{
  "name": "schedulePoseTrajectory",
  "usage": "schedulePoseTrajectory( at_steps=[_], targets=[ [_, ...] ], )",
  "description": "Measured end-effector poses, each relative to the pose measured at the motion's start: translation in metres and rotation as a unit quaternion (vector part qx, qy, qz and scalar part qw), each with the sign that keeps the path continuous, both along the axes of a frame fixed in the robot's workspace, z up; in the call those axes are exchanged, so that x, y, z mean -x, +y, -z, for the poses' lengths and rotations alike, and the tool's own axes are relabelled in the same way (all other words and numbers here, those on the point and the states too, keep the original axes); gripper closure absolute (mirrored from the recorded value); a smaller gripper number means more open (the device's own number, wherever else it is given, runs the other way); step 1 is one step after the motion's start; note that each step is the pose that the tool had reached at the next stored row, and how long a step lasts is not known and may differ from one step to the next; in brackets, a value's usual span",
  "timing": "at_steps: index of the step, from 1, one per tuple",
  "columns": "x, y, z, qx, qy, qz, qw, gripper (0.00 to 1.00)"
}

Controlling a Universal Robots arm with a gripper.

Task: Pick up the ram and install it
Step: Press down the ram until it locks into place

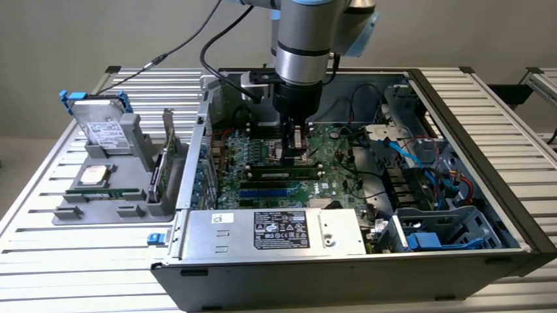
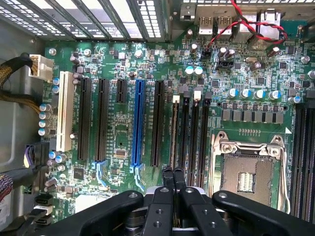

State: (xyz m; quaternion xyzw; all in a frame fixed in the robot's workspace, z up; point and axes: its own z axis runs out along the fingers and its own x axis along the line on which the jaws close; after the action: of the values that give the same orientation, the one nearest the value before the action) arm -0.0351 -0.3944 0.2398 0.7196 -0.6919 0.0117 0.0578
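One robot arm is reaching down into an open computer case [image 1: 487,195], its gripper [image 1: 297,151] hanging just above the green motherboard [image 1: 261,156]. From the wrist, the two fingers [image 2: 173,179] are showing pressed together with nothing between them, their tips sitting over the thin memory slots [image 2: 189,132] beside the empty processor socket [image 2: 246,172]. The ram [image 1: 284,173], a dark stick with chips, is lying seated in a slot on the motherboard, right under the gripper. Outside the case, toward the exterior view's left, a grey holder [image 1: 109,195] is carrying a hard drive [image 1: 103,127] with blue rails and a square processor chip [image 1: 94,175].
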Motion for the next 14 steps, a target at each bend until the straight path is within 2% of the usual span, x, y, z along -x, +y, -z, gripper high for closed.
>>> schedulePoseTrajectory(
  at_steps=[14],
  targets=[
    [0.0000,0.0000,0.0000,0.0000,0.0000,0.001,1.0000,0.90]
  ],
)
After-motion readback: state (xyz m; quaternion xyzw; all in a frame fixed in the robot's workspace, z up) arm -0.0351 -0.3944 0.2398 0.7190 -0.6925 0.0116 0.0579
